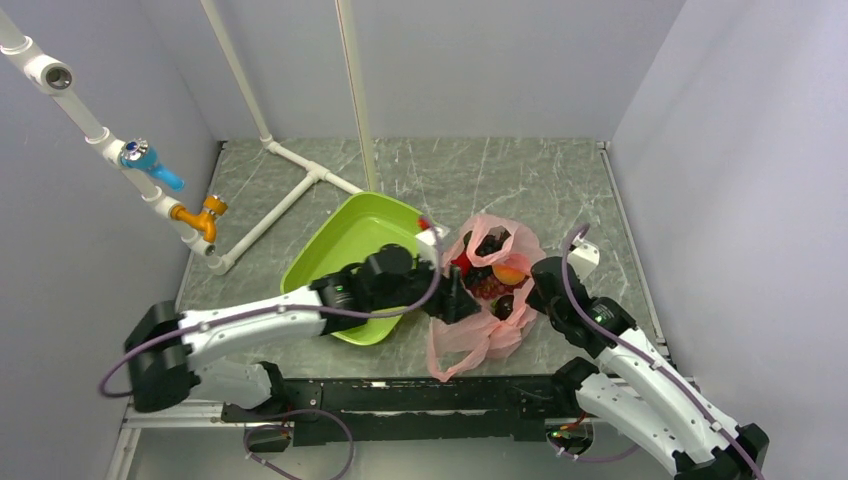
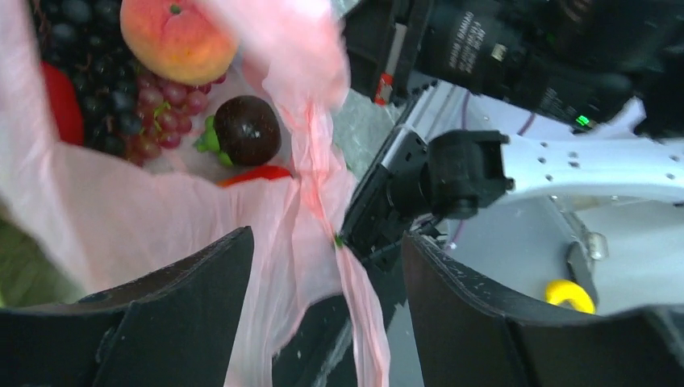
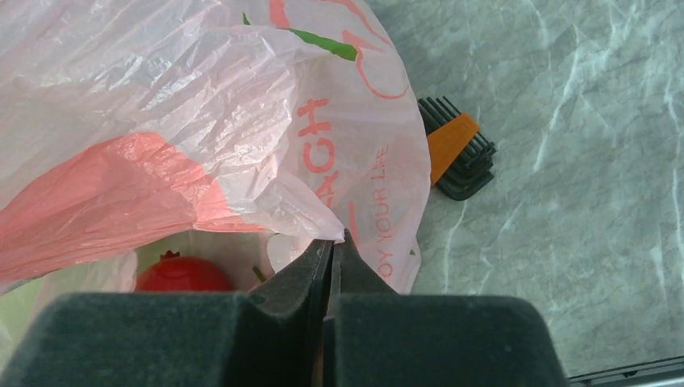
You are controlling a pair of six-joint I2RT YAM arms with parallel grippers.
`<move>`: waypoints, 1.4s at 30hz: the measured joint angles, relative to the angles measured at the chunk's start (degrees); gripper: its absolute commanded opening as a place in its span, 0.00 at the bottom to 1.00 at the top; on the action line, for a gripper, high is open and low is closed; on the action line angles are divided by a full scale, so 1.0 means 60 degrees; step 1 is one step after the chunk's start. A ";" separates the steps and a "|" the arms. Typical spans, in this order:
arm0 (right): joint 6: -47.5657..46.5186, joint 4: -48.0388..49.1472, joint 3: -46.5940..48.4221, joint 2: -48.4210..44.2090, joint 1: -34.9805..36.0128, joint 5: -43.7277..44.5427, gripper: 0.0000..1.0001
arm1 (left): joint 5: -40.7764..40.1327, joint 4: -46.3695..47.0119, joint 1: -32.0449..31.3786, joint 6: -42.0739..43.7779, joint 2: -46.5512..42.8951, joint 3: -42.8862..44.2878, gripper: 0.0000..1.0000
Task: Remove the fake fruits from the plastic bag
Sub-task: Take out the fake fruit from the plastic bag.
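The plastic bag [image 1: 470, 345] lies near the tabletop's near edge, with the fake fruits [image 2: 153, 109] inside. The left end effector [image 2: 325, 242] is spread above the bag. The right end effector [image 3: 333, 246] is pressed together at the film. If that pinch misses, reaching in could drag the bag closed.

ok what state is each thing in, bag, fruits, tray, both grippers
plastic bag, mouth open, lying on table
fake fruits, those visible are inside the bag
green tray, upright, beside the bag
left gripper, open, nothing between its jaws
right gripper, shut on the bag's edge
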 measured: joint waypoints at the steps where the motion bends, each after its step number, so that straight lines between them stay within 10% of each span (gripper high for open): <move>1: 0.0036 -0.0044 0.0000 -0.0058 0.0000 -0.0051 0.00 | -0.0157 0.0011 -0.0138 0.0102 0.0517 0.0350 0.70; 24: 0.0393 -0.0463 0.0004 -0.0787 0.0000 -0.0423 0.00 | -0.3756 -0.0721 -0.0831 0.1056 0.5847 0.4663 0.90; 42: 0.0463 -0.0481 0.0004 -0.0911 0.0000 -0.0346 0.00 | -0.3614 -0.0903 -0.0091 0.1195 0.8011 0.6033 0.99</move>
